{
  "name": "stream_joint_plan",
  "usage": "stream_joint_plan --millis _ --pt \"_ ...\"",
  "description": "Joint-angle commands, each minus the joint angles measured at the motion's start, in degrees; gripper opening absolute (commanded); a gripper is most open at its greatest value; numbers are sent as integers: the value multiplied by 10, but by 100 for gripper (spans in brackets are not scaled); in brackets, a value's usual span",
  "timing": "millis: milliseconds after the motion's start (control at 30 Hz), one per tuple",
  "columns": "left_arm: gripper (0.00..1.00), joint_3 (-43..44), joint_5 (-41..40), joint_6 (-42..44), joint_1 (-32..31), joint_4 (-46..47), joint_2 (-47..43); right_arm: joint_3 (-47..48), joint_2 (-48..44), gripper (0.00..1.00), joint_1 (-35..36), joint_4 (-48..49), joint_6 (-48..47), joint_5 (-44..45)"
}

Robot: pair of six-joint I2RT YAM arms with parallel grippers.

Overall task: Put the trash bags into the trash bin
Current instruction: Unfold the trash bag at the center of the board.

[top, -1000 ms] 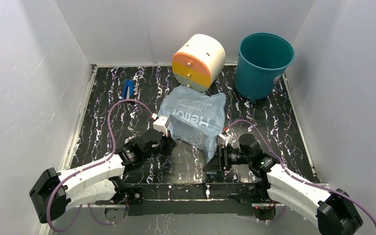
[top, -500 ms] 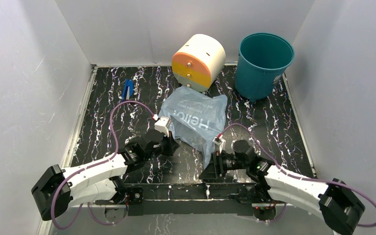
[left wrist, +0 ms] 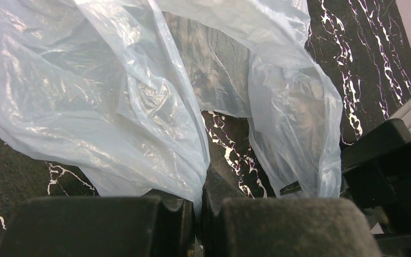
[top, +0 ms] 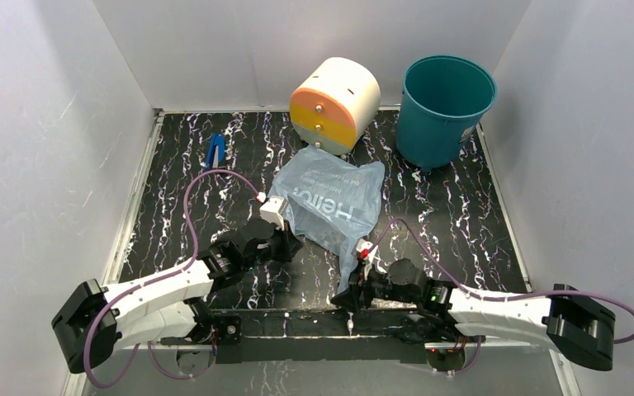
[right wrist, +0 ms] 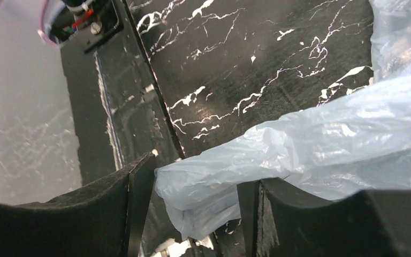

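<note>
Since a second ago your right gripper has sunk low and slid left, farther from the round teal plastic bin. From above, both grippers' fingertips are hard to make out. The thin translucent light-blue plastic bag is partly held up, near-left of the bin and well apart from it. The right wrist view shows the jaws apart around the bag's near corner. The left wrist view shows the left gripper pinched together on a fold.

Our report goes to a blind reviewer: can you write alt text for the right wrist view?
A corner of the light-blue bag lies between the open fingers of the right gripper, not yet pinched. Behind is the black marbled table.
</note>
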Motion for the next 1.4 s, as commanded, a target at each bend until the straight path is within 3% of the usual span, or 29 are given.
stream_joint_plan --millis 0,233,433,633,800,1000,1200,1267,1367 --pt "0 -1 -5 -4 -1 7 -13 2 43 63 16 99 -98 -10" --pt "0 -2 -10 -4 -1 0 -19 -9 58 50 40 128 -124 49" --pt "0 2 -17 -3 -1 -10 -21 0 25 7 45 103 -102 145" --pt "0 38 -58 25 -1 -72 -41 105 -28 0 45 -94 -43 360" --pt "0 113 -87 63 0 -146 -63 221 -44 0 39 -180 -89 443" --pt "0 331 -80 182 9 -231 -5 496 75 0 -16 -317 -189 429" --pt "0 600 -77 279 11 -280 53 851 201 0 -66 -444 -243 287" --pt "0 621 -21 297 10 -238 16 854 174 0 -66 -396 -251 200" --pt "0 494 58 301 10 -136 -91 679 80 0 -66 -288 -298 154"
